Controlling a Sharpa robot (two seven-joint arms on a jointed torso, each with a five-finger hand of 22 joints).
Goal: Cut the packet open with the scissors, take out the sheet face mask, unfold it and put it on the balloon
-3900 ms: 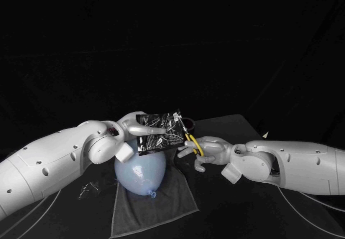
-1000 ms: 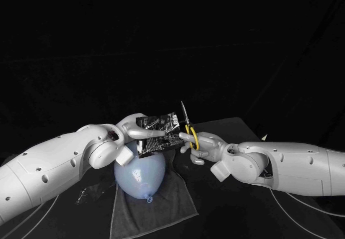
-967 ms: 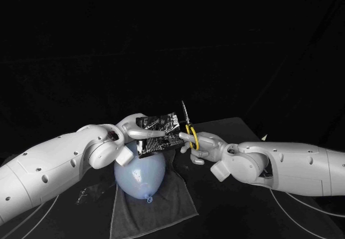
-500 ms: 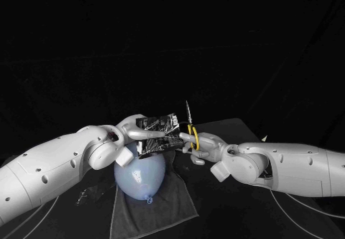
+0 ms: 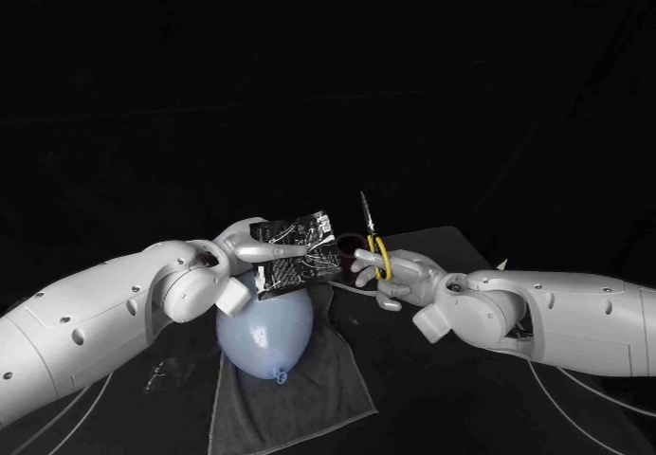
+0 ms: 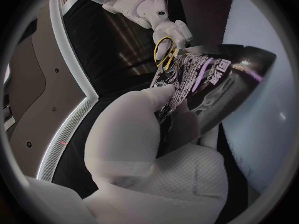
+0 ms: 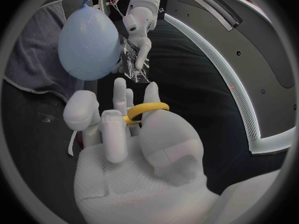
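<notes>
My left hand (image 5: 250,248) holds the dark, shiny face mask packet (image 5: 299,249) upright above the pale blue balloon (image 5: 266,327). To the packet's right, my right hand (image 5: 399,277) holds the yellow-handled scissors (image 5: 379,256), blades together and pointing up, a small gap from the packet's right edge. In the left wrist view my left hand's fingers (image 6: 140,119) pinch the packet (image 6: 209,82), with the scissors (image 6: 165,50) and right hand (image 6: 159,17) beyond it. In the right wrist view the yellow scissors handle (image 7: 147,109) loops around my right hand's fingers (image 7: 118,129), with the packet (image 7: 134,59) and balloon (image 7: 90,40) ahead.
The balloon lies on a grey towel (image 5: 294,384) spread over the black table, also seen in the right wrist view as the towel (image 7: 31,50). A small clear scrap (image 5: 157,373) lies on the table left of the towel.
My right hand has drawn the scissors to the right and slightly up, off the packet's right edge. The left hand and packet have shifted slightly left.
</notes>
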